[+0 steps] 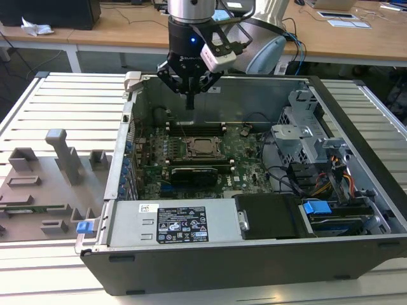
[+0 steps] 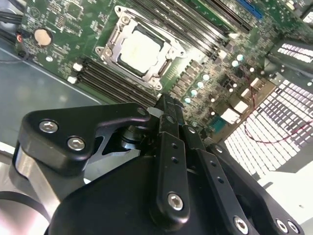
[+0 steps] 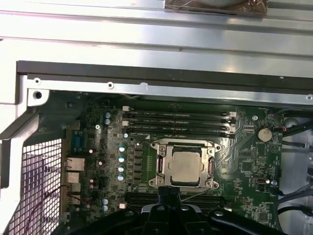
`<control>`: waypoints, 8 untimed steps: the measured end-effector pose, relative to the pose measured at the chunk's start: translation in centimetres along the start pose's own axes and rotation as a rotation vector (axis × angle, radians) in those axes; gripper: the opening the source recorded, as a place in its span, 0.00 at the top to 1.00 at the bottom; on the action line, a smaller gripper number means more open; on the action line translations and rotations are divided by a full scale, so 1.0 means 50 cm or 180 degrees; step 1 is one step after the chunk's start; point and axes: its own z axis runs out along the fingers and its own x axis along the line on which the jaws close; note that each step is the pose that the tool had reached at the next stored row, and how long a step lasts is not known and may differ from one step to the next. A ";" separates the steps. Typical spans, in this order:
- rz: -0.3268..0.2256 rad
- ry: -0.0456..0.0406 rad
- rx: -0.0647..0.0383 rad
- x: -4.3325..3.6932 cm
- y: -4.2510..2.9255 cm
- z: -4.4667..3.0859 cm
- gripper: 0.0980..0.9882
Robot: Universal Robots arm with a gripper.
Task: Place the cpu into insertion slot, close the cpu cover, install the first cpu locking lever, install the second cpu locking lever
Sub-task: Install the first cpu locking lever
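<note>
The slatted silvery metal table [image 1: 63,95] is carrying a few things. An open computer case [image 1: 210,264] is lying on its side on the slats, directly below the gripper [image 1: 189,105], with its open face turned up toward it. A flat grey fixture plate [image 1: 32,197] is lying on the table to the exterior view's left of the gripper, well apart from it and just beside the case; several grey blocks [image 1: 60,149] are standing up from it. In the first wrist view, the table's slats [image 3: 146,29] are showing beyond the case's wall, away from the gripper.
</note>
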 end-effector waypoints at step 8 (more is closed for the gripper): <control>0.0000 0.0000 0.0000 0.031 0.009 0.004 0.99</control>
